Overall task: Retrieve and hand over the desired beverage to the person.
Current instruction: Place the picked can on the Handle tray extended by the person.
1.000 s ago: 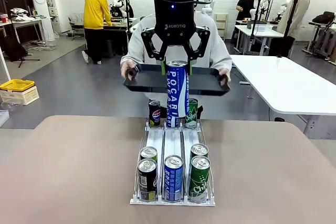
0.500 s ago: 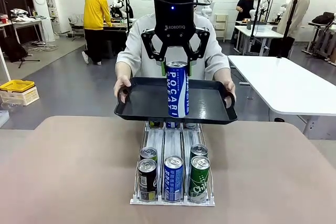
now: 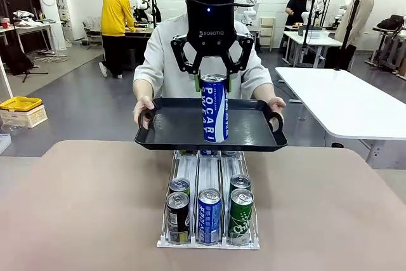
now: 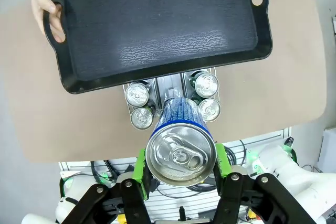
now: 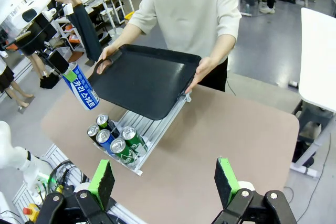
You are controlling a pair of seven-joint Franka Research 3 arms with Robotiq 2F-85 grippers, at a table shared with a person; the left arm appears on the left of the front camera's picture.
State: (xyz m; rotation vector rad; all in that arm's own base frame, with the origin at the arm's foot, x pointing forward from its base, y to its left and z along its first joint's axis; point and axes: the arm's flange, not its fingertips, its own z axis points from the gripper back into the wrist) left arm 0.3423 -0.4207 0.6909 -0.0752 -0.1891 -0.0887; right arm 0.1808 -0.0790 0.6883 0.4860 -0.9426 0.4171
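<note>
My left gripper hangs over the near part of the table, shut on a tall blue-and-white Pocari Sweat can held upright by its top. In the left wrist view the green pads press both sides of the can. The person in a light grey sweatshirt holds a black tray level with both hands. The can hangs just at the tray's near edge, on my side of it. My right gripper is open, high above the near table with nothing between its fingers.
A metal can rack lies in the middle of the brown table, with several black, blue and green cans at its front end. The tray covers the rack's far end. A white table stands at the right.
The person has brought the tray nearer and lower, over the rack's far end and up to the held can. My left gripper has barely moved.
</note>
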